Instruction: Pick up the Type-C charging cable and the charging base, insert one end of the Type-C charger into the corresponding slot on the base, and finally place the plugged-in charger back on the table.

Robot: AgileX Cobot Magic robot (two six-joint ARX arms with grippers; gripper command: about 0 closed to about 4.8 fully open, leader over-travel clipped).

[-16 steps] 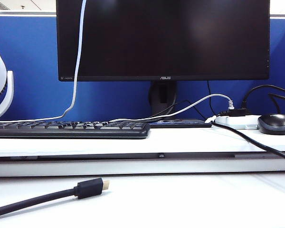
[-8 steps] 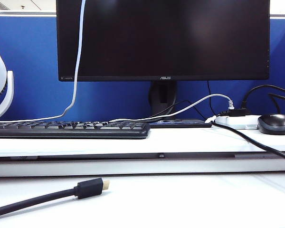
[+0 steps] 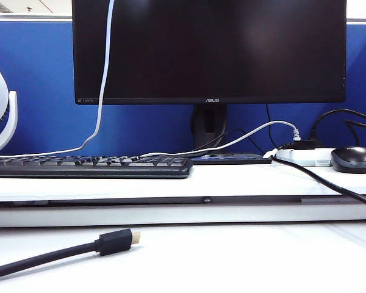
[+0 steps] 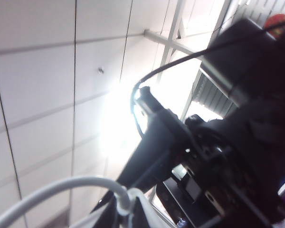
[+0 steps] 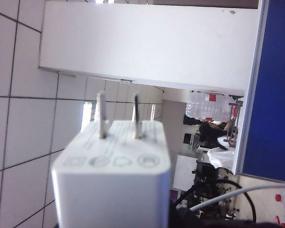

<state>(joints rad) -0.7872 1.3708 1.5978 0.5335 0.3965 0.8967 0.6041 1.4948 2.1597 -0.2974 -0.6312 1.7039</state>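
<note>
Neither arm is seen in the exterior view; both wrist cameras are tilted upward toward ceiling tiles, so both arms are raised off the bench (image 3: pixel 244 256). The left tool (image 4: pixel 128 209) lies at the picture's edge and is closed; a smooth, thin white charging cable (image 4: pixel 61 187) curves out of it, apparently pinched there, though the contact itself is barely visible. In the exterior view the same white cable (image 3: pixel 104 67) is seen hanging from beyond the 12 o'clock edge, passing in front of the monitor (image 3: pixel 208 50) and trailing down to the keyboard (image 3: pixel 88 166) on the raised shelf. The right tool is hidden behind the charging base (image 5: pixel 115 178), so its grip cannot be told from the picture; the base fills the foreground, a boxy white block of matte plastic with rounded edges, two flat metal prongs (image 5: pixel 118 114) standing up from its end face and faint embossed marks below them. On the smooth white bench, toward 7 o'clock, a thick black cable (image 3: pixel 43 259) with a gold-tipped plug is laid; a dark rounded mouse (image 3: pixel 352 159) and a white power strip (image 3: pixel 305 157) rest on the shelf at 3 o'clock.
</note>
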